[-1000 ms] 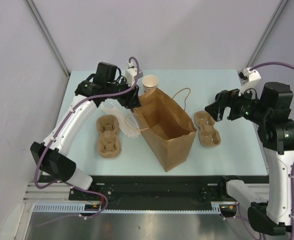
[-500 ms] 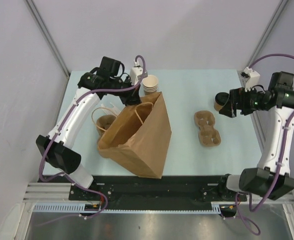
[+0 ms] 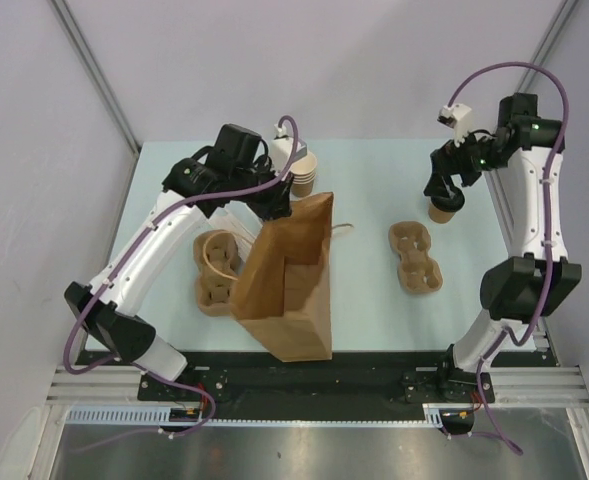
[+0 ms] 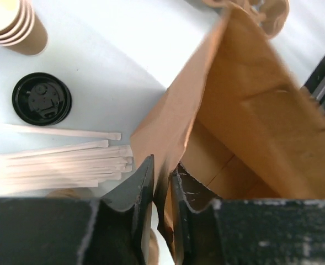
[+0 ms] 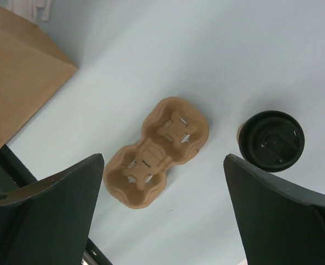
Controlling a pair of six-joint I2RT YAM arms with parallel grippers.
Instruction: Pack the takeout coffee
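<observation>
One takeout coffee (image 3: 439, 212), a small tan cup with a black lid, stands at the back right of the table. It also shows in the right wrist view (image 5: 272, 141). My right gripper (image 3: 445, 190) hovers above and beside it, open and empty (image 5: 163, 160). My left gripper (image 3: 279, 205) is shut on the top rim of the brown paper bag (image 3: 289, 280) and holds it upright and open (image 4: 162, 176). A round black lid (image 4: 41, 99) lies left of the bag; I cannot tell if a cup is under it.
A pulp two-cup carrier (image 3: 415, 256) lies right of the bag, also seen in the right wrist view (image 5: 156, 152). A second carrier (image 3: 214, 270) lies left of the bag. A stack of lidless cups (image 3: 302, 172) stands at the back. Wrapped straws (image 4: 57, 160) lie by the bag.
The bag has gone from slumped to the left to standing upright, pulled up by my left gripper. My right arm has swung back and now hangs over the lidded cup.
</observation>
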